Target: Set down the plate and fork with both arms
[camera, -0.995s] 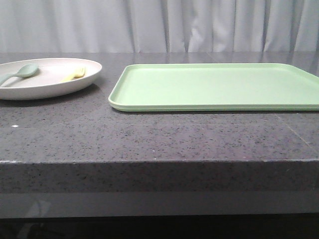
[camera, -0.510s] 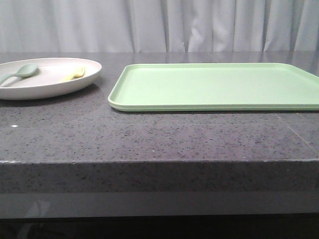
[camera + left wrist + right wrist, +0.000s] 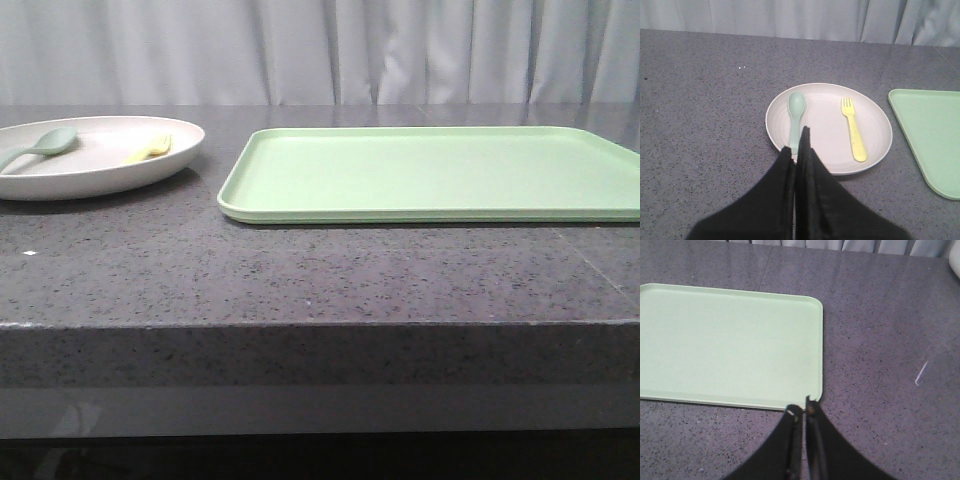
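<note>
Across the last second the front view has not changed at all: the large round cream-white plate (image 3: 95, 155) sits where it sat, at the left of the dark speckled stone counter (image 3: 320, 275), and neither arm has come into that view. That stillness suggests the task has barely begun. The small pale-yellow plastic fork (image 3: 854, 129) lies inside the plate, beside a muted teal-green spoon (image 3: 795, 116) (2 utensils, only 1 of them wanted). To the right of the plate, just apart from it, rests the flat rectangular light-green tray (image 3: 430, 172), with nothing on it.

The left gripper (image 3: 796, 150) hangs above the plate's near rim with its black fingers pressed together, holding nothing. The right gripper (image 3: 802, 412) hovers at the tray's edge, likewise closed and unladen. Both must open before either can take hold; the fork looks the fiddlier pick, being thin and flat.
</note>
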